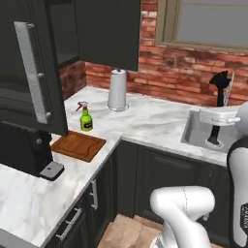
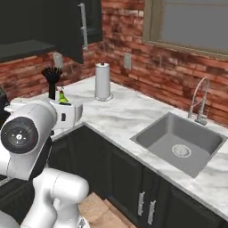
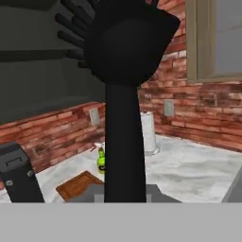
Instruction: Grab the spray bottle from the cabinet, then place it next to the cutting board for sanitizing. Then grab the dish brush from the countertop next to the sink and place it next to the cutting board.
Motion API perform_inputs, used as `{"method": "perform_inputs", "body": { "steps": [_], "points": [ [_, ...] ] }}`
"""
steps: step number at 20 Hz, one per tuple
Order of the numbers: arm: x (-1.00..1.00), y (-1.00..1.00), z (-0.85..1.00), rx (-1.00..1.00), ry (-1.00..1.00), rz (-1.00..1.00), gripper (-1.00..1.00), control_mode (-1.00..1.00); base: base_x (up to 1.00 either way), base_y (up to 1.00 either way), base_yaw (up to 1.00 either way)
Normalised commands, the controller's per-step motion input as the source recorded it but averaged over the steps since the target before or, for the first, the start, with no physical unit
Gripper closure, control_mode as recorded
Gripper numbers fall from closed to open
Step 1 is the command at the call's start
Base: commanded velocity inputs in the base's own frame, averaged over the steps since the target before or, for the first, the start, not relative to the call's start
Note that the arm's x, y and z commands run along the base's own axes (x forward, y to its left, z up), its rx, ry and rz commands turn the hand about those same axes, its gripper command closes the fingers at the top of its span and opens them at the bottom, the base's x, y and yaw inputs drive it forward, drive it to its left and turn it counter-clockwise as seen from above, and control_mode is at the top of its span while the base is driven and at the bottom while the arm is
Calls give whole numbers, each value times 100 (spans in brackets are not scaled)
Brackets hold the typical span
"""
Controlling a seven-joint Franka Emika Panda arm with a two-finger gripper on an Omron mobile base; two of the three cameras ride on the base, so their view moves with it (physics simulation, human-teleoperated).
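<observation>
Brush pinched upright in pincer, head at 12, lifted clear for carry to board w/ bottle beside it.

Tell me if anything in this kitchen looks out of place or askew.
Only the cabinet door hangs wide open over the counter. The spray bottle stands upright beside the cutting board, and the gripper holds the dish brush upright.
</observation>
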Motion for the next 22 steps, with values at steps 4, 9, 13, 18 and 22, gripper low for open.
{"method": "perform_inputs", "body": {
  "steps": [4, 9, 13, 18, 22],
  "points": [
    [0, 0, 0, 0, 0, 0, 100, 100, 0, -6, 100],
    [0, 0, 0, 0, 0, 0, 100, 100, 9, -1, 92],
    [0, 0, 0, 0, 0, 0, 100, 100, 44, 7, 57],
    [0, 0, 0, 0, 0, 0, 100, 100, 39, -4, 31],
    [0, 0, 0, 0, 0, 0, 100, 100, 51, -33, 10]
  ]
}}
